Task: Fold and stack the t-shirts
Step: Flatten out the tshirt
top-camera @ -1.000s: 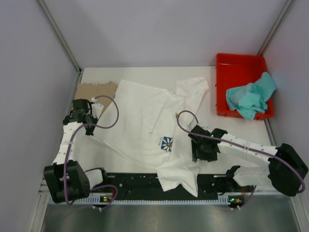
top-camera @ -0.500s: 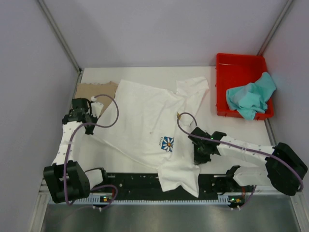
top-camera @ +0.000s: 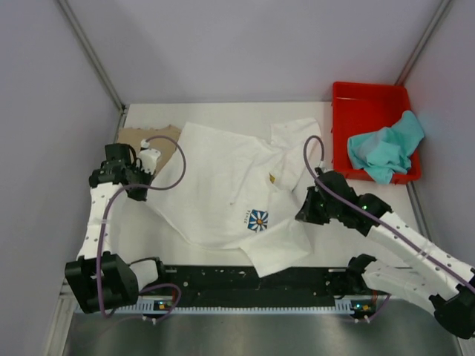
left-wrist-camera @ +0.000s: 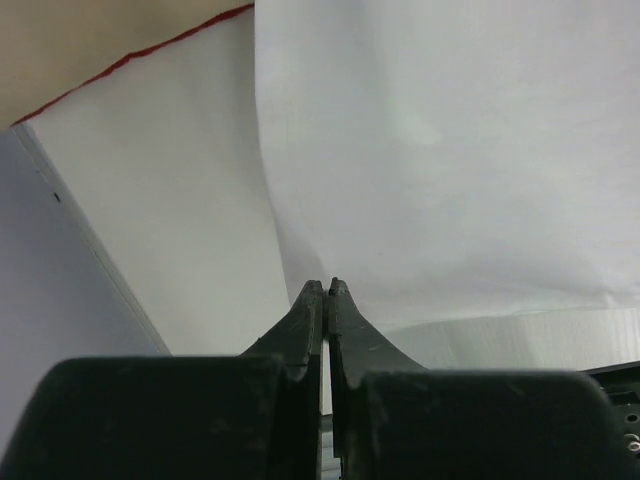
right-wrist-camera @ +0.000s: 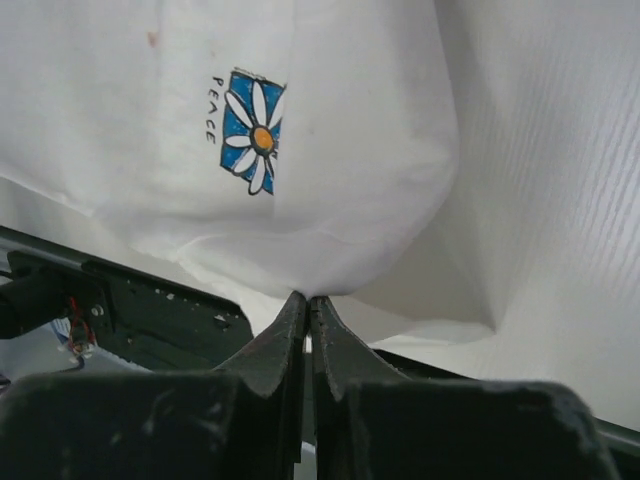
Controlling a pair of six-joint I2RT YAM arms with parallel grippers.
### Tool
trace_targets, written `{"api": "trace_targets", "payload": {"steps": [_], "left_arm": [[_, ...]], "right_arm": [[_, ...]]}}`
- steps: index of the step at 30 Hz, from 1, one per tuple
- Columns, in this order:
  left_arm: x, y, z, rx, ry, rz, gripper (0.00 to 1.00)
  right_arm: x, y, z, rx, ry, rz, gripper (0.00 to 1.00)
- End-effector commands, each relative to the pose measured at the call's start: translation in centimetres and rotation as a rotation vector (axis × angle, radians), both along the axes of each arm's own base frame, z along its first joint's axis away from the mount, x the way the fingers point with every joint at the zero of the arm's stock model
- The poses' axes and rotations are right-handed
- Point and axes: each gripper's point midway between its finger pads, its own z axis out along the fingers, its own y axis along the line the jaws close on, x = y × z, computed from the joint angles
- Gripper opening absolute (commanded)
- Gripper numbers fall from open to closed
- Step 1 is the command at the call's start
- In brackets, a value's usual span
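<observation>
The white t-shirt (top-camera: 223, 178) with the daisy print (top-camera: 257, 219) lies spread over the table's middle. My left gripper (top-camera: 151, 165) is shut on its left edge; in the left wrist view the jaws (left-wrist-camera: 327, 286) pinch white cloth (left-wrist-camera: 450, 150). My right gripper (top-camera: 306, 215) is shut on the shirt's right side, near the shoulder. In the right wrist view the jaws (right-wrist-camera: 307, 297) hold a bunched fold below the "PEACE" daisy (right-wrist-camera: 255, 130). A tan t-shirt (top-camera: 139, 138) peeks out at the back left. A teal t-shirt (top-camera: 386, 148) lies crumpled in the bin.
The red plastic bin (top-camera: 371, 90) stands at the back right, close to the side wall. A black rail (top-camera: 215, 280) runs along the table's near edge, with the white shirt's lower corner (top-camera: 271, 259) over it. Grey walls close in left and right.
My right gripper has shut on the white shirt and risen away from the near edge, drawing the hanging lower part up. My left gripper has shifted slightly farther back with its edge.
</observation>
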Motion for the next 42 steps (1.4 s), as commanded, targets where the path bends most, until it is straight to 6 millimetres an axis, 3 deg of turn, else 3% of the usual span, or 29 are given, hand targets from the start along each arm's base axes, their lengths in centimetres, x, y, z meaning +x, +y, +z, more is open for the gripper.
{"api": "trace_targets", "payload": {"steps": [1, 5, 9, 12, 13, 15, 16, 19, 21, 23, 24, 26, 28, 29, 30, 31, 33, 35, 37, 40, 41, 42], "left_arm": [[-0.1, -1.1, 4.0, -0.046, -0.084, -0.023, 0.00], [-1.6, 0.1, 5.5, 0.017, -0.080, 0.029, 0.00], [-2.9, -0.3, 4.6, -0.004, -0.031, 0.040, 0.00], [-2.2, -0.4, 3.6, -0.021, -0.021, 0.037, 0.00], [-1.2, -0.8, 3.7, -0.044, -0.039, 0.021, 0.00], [1.8, -2.1, 5.4, -0.108, -0.118, -0.015, 0.00], [3.7, -2.8, 6.5, -0.128, -0.169, -0.031, 0.00], [9.7, -5.1, 10.2, -0.124, -0.320, -0.058, 0.00], [13.9, -7.7, 14.3, -0.113, -0.435, -0.105, 0.00], [17.7, -8.3, 19.7, -0.123, -0.586, -0.083, 0.00], [19.6, -8.0, 21.9, -0.123, -0.645, -0.048, 0.00], [22.0, -6.1, 29.1, -0.083, -0.844, 0.062, 0.00], [22.9, -4.1, 35.5, -0.047, -1.026, 0.156, 0.00], [23.0, -3.5, 37.8, -0.040, -1.093, 0.190, 0.00], [22.8, -3.1, 40.2, -0.045, -1.159, 0.206, 0.00], [22.3, -2.6, 42.8, -0.048, -1.229, 0.221, 0.00], [21.8, -2.3, 45.3, -0.059, -1.306, 0.206, 0.00], [21.2, -2.3, 46.8, -0.043, -1.351, 0.192, 0.00], [21.1, -2.7, 46.6, -0.039, -1.340, 0.157, 0.00], [20.9, -3.5, 44.0, -0.033, -1.263, 0.094, 0.00], [20.1, -3.8, 43.0, -0.029, -1.236, 0.071, 0.00], [19.6, -3.9, 41.7, -0.020, -1.202, 0.056, 0.00]], "right_arm": [[1.3, -2.5, 4.2, -0.064, -0.086, -0.017, 0.00], [-0.3, -5.2, 5.6, -0.102, -0.087, -0.066, 0.00], [-2.8, -5.6, 3.7, -0.058, -0.017, -0.076, 0.00], [-1.4, -6.1, 2.8, -0.107, -0.022, -0.096, 0.00], [-0.1, -5.9, 3.0, -0.107, -0.045, -0.085, 0.00], [4.5, -4.5, 4.2, -0.032, -0.121, -0.065, 0.00], [7.1, -4.1, 4.4, 0.012, -0.133, -0.080, 0.00], [16.8, -3.7, 8.6, 0.097, -0.277, -0.132, 0.00], [22.4, -3.3, 13.5, 0.122, -0.404, -0.136, 0.00], [27.2, -3.6, 20.3, 0.137, -0.554, -0.148, 0.00], [29.4, -4.6, 22.4, 0.153, -0.591, -0.180, 0.00], [31.5, -6.3, 29.7, 0.228, -0.731, -0.233, 0.00], [31.4, -8.4, 38.8, 0.307, -0.923, -0.268, 0.00], [31.1, -9.4, 41.6, 0.334, -0.986, -0.278, 0.00], [30.7, -9.8, 43.5, 0.361, -1.026, -0.279, 0.00], [29.6, -11.6, 46.6, 0.374, -1.099, -0.301, 0.00], [28.3, -13.3, 49.1, 0.393, -1.155, -0.315, 0.00], [27.2, -15.3, 49.9, 0.389, -1.173, -0.338, 0.00], [26.3, -16.6, 49.2, 0.378, -1.151, -0.347, 0.00], [24.7, -16.9, 46.0, 0.315, -1.092, -0.330, 0.00], [24.4, -16.9, 44.1, 0.293, -1.052, -0.331, 0.00], [22.7, -16.3, 43.4, 0.288, -1.040, -0.311, 0.00]]}}
